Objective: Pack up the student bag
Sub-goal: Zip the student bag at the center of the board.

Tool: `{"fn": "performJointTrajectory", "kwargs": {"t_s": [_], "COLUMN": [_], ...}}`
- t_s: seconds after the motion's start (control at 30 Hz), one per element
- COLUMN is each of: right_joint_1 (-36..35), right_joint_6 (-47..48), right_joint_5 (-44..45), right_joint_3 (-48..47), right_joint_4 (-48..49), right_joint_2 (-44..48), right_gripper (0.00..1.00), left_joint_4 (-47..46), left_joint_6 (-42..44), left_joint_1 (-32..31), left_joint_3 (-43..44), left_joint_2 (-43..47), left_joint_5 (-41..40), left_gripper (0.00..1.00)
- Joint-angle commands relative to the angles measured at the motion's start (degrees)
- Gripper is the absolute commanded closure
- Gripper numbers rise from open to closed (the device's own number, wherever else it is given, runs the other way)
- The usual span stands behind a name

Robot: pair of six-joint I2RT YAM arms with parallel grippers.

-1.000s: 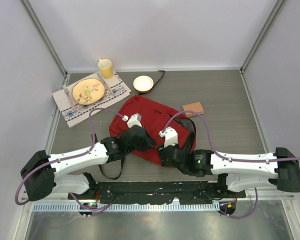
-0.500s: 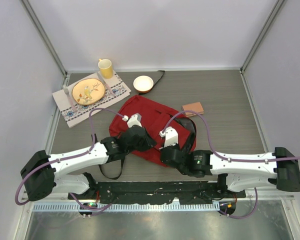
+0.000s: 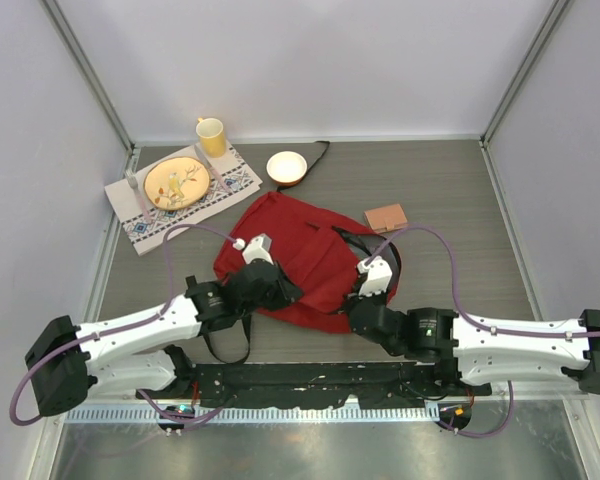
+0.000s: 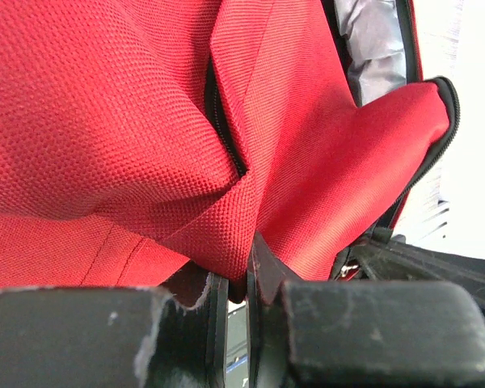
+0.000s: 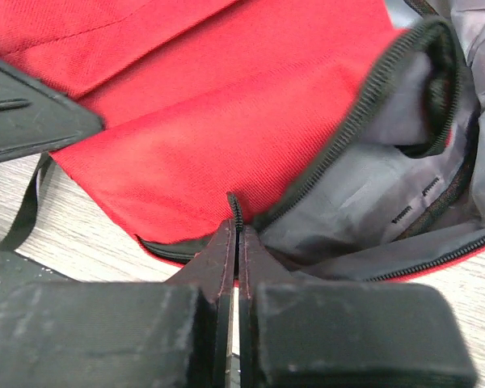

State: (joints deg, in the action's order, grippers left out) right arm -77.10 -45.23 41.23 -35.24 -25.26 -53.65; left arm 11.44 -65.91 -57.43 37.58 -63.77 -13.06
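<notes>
The student bag [image 3: 305,255] is a dark-red backpack lying mid-table, its opening showing grey lining [image 5: 372,194]. My left gripper [image 3: 280,292] is shut on a fold of the bag's red fabric [image 4: 218,234] at its near-left edge. My right gripper [image 3: 362,300] is shut on the bag's black zipper edge [image 5: 236,212] at the near-right rim of the opening. The bag fills the left wrist view [image 4: 129,121], with the lining [image 4: 372,40] at the top right.
A patterned placemat [image 3: 183,192] with an orange plate [image 3: 176,182] lies at the back left, a yellow mug [image 3: 212,135] behind it. A white bowl [image 3: 286,166] and a small brown block [image 3: 386,217] lie beyond the bag. A black strap [image 3: 225,345] trails near the left arm.
Both arms have drawn apart: the right gripper moved right with the zipper edge, the left gripper moved slightly left and nearer. The bag's opening has widened and the bag has spread.
</notes>
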Motion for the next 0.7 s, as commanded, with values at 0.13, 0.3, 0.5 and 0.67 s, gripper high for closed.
{"fn": "performJointTrajectory", "kwargs": {"t_s": [0.13, 0.3, 0.5, 0.67], "right_joint_1": [-0.1, -0.1, -0.1, -0.1], "right_joint_6": [-4.0, -4.4, -3.5, -3.5], "right_joint_5": [5.5, 6.4, 2.7, 2.9], "right_joint_3": [3.5, 4.4, 4.3, 4.0], "right_joint_4": [-0.7, 0.8, 6.4, 7.8], "right_joint_2": [9.1, 12.0, 8.1, 7.2], "right_gripper": [0.99, 0.99, 0.99, 0.99], "left_joint_4": [6.7, 9.3, 3.4, 3.4], "left_joint_6": [0.4, 1.5, 3.5, 12.3], "left_joint_1": [1.7, 2.3, 2.1, -1.2], "left_joint_3": [-2.4, -2.4, -1.6, 1.9], "left_joint_2": [6.3, 8.1, 10.5, 12.2], "left_joint_5": [-4.1, -4.8, 0.6, 0.0], "left_gripper": [1.0, 0.94, 0.19, 0.09]}}
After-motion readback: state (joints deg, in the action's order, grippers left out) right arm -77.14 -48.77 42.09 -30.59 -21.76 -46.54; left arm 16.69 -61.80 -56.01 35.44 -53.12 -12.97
